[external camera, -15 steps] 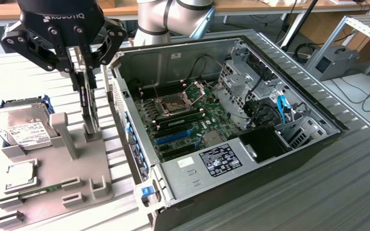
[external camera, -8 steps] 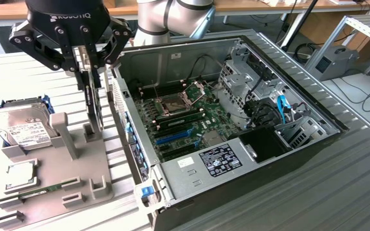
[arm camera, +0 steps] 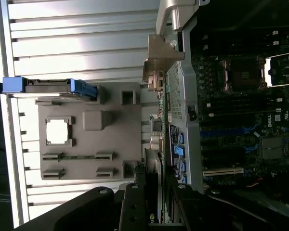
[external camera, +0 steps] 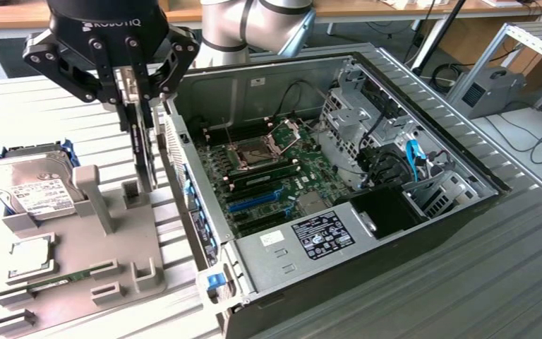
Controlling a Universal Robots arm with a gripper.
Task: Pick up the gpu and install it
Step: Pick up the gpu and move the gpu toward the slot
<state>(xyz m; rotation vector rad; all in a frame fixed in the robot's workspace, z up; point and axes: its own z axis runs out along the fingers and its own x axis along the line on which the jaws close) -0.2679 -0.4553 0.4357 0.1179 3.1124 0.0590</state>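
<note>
Above gray tray (external camera: 97, 244) w/ HDD (external camera: 31, 187), CPU (external camera: 28, 258), prob. RAM (external camera: 59, 281): gpu (external camera: 140, 145) in tool (external camera: 136, 97).

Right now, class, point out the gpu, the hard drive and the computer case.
gpu (external camera: 141, 148): exterior view, on the upright card's thin edge.
hard drive (external camera: 40, 194): exterior view, on its white label.
computer case (external camera: 365, 260): exterior view, on its dark outer wall.

From my station I count one robot arm (external camera: 252, 21), one gripper (external camera: 139, 102), one gpu (external camera: 141, 152), one hard drive (external camera: 31, 187), one processor chip (external camera: 31, 256), one RAM stick (external camera: 59, 282), one grey holder tray (external camera: 92, 261), one open computer case (external camera: 365, 275) and one motherboard (external camera: 290, 176).
</note>
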